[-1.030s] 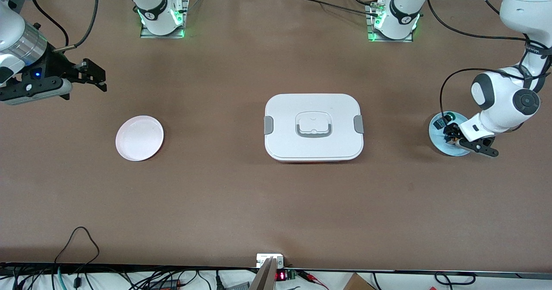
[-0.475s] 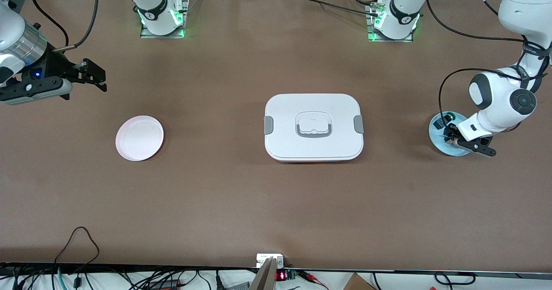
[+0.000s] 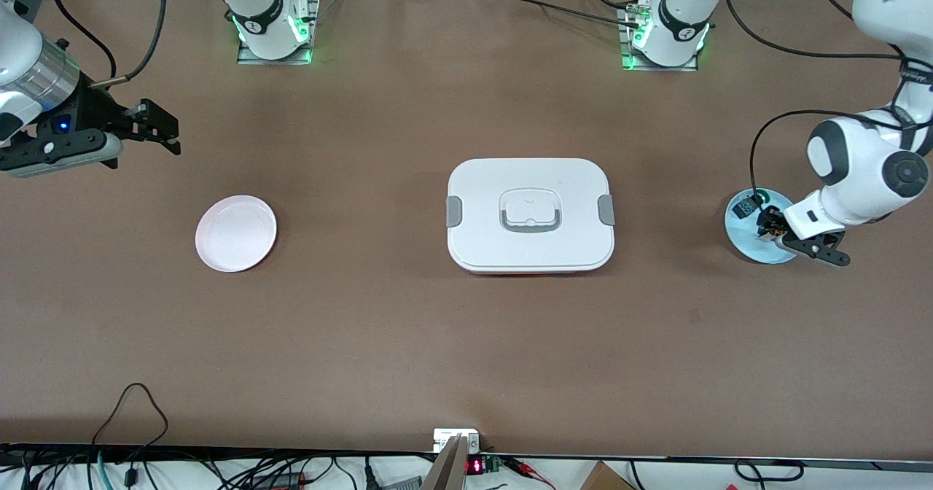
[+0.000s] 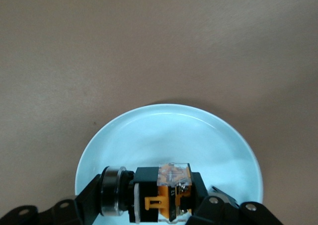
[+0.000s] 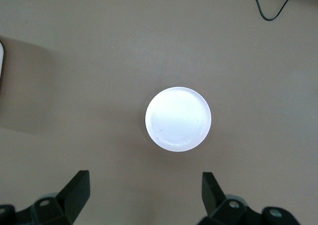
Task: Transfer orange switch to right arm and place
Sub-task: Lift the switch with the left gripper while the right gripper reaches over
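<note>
My left gripper (image 3: 770, 229) is shut on the orange switch (image 4: 164, 194), a black boxy part with an orange band and a silvery end, just above the light blue plate (image 3: 751, 253) at the left arm's end of the table. In the left wrist view the plate (image 4: 169, 135) lies under the switch. The switch (image 3: 767, 231) shows small between the fingers in the front view. My right gripper (image 3: 159, 127) is open and empty, up over the table at the right arm's end. The white plate (image 3: 235, 232) lies below it and shows in the right wrist view (image 5: 178, 118).
A white lidded box (image 3: 530, 214) with grey latches sits at the middle of the table. Nothing lies on the blue plate.
The left arm has risen slightly, with the switch held in the gripper over the blue plate. The right arm has not moved.
</note>
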